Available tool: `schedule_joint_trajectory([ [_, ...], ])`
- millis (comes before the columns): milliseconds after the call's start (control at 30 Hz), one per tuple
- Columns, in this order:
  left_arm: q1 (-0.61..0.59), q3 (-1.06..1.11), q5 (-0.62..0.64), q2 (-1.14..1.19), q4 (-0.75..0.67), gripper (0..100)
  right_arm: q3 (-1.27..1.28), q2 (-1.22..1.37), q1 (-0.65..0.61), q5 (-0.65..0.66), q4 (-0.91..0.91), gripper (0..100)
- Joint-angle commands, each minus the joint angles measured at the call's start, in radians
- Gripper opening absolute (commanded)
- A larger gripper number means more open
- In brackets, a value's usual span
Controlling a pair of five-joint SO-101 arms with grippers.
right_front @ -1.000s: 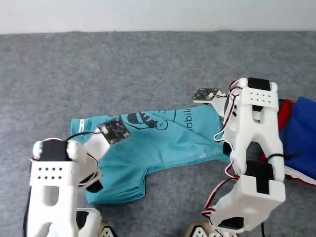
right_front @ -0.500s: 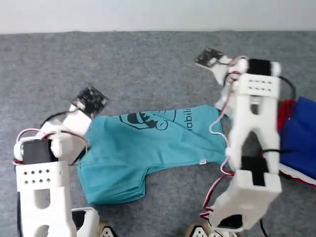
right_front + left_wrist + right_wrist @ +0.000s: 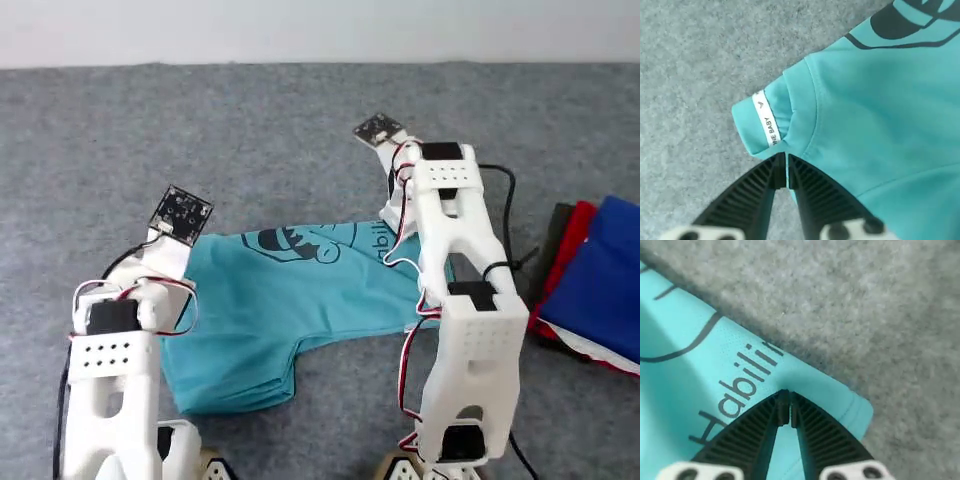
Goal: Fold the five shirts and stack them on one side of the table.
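A teal shirt with a dark print lies half folded on the grey table. My left gripper is shut on nothing above the shirt's left end, beside the white label on a rolled sleeve. My right gripper is shut on or just over the teal shirt near its printed lettering, close to the far right corner. In the high view the left arm stands over the shirt's left edge and the right arm over its right end.
A stack of folded shirts, blue on top with red and dark ones below, lies at the table's right edge. Bare grey table stretches behind the teal shirt, up to a white wall.
The left arm moved from over the shirt to its left end. The right arm swung left from beside the stack onto the shirt's far right corner, uncovering more of the stack.
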Motion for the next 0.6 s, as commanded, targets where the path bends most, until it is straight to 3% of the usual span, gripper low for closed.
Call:
schedule_joint_trajectory([
  [0,-0.006,-0.002,0.008,-0.005,-0.028,2,-0.052,-0.016,0.012,-0.011,-0.007,0.9],
  [233,0.0,-0.11,0.029,0.049,0.112,2,-0.052,-0.038,0.008,-0.011,-0.004,0.9],
  [367,0.0,-0.271,0.032,0.247,0.207,2,-0.052,-0.033,0.005,-0.011,-0.008,0.9],
  [567,-0.003,-0.446,0.037,0.569,0.229,2,-0.064,0.024,0.015,-0.011,-0.022,0.9],
])
